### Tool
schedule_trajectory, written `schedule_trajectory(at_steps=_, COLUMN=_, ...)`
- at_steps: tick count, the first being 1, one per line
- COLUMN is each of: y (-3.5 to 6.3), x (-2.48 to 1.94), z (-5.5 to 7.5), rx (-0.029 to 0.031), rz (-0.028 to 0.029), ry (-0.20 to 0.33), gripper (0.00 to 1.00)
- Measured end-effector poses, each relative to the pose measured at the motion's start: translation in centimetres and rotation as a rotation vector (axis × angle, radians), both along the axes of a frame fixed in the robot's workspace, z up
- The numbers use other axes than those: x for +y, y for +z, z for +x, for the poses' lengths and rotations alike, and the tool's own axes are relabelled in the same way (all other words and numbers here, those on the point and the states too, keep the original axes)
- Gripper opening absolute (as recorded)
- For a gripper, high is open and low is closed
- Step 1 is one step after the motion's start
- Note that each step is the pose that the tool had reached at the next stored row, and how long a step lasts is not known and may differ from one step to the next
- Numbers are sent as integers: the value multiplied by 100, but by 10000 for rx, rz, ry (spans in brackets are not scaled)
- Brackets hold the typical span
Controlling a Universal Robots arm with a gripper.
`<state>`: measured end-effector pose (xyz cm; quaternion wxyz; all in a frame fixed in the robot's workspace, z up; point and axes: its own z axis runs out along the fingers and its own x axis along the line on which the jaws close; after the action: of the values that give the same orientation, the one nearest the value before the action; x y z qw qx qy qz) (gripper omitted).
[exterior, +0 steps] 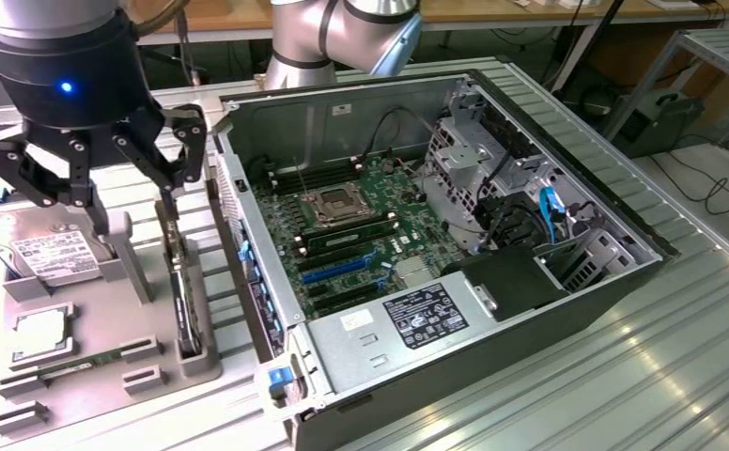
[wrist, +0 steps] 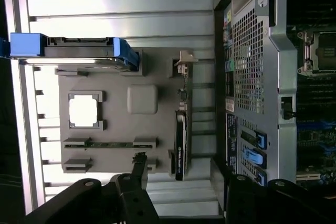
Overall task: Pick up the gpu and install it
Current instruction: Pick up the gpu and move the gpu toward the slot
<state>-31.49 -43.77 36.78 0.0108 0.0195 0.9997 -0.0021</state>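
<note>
computer case (exterior: 528, 376): open, motherboard exposed
holder tray (exterior: 108, 324): grey, at 9 o'clock from the computer case in the exterior view; the hard drive (exterior: 45, 249) sits at its far end
gripper (exterior: 101, 183): fingers spread wide with nothing between them, hanging above the holder tray
gpu (exterior: 187, 301): stands on edge in a holder tray slot, at 5 o'clock from the gripper and apart from it
handling: probably light and stiff but fragile; fan and board parts would not take pressure
hold: best judged across the two flat faces near the upper edge, clear of the fan
</note>
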Motion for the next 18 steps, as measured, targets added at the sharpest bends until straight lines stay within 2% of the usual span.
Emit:
schedule_trajectory(at_steps=7, y=-154, x=0, z=-1, rx=13, rz=-2, ry=15, gripper=60)
schedule_trajectory(at_steps=10, y=-206, x=-1, z=-1, rx=13, rz=-68, ry=15, gripper=60)
schedule_trajectory(at_steps=12, y=-248, x=-13, z=-1, rx=20, rz=-69, ry=15, gripper=60)
schedule_trajectory(at_steps=15, y=-330, x=11, z=0, rx=33, rz=-69, ry=52, gripper=60)
schedule_trajectory(at_steps=18, y=-429, x=29, z=-1, rx=32, rz=-71, ry=327, gripper=60)
